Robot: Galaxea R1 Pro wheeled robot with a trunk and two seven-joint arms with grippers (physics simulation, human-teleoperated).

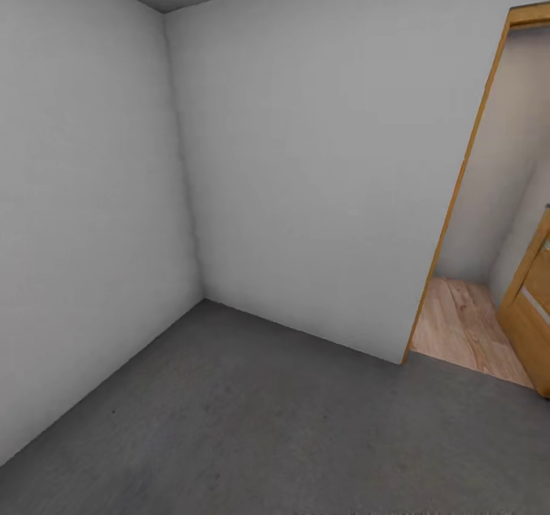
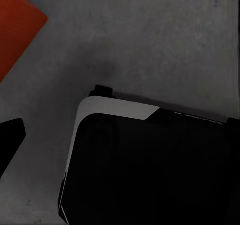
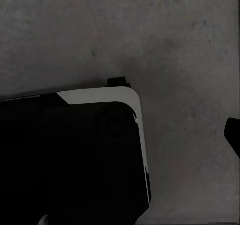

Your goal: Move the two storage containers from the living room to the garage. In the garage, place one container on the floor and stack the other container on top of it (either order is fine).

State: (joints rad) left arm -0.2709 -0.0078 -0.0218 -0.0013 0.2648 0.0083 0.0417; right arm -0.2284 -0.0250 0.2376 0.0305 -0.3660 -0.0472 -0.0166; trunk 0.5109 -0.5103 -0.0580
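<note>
— Can you see what the grippers are doing?

— Hardly. From the left wrist view one dark fingertip pokes in at the edge, and from the right wrist view another; I can't tell whether either gripper is open or closed, and nothing shows between them. Both cameras look down on the robot's black base with its white-trimmed corner, standing on the floor.

— And the containers?

— A corner of one red-orange storage container lies on that dark grey concrete, apart from the base.

— The room?

— The garage: bare grey-white walls meeting in a corner, and at the right a wood-framed doorway onto a light plank floor.
</note>
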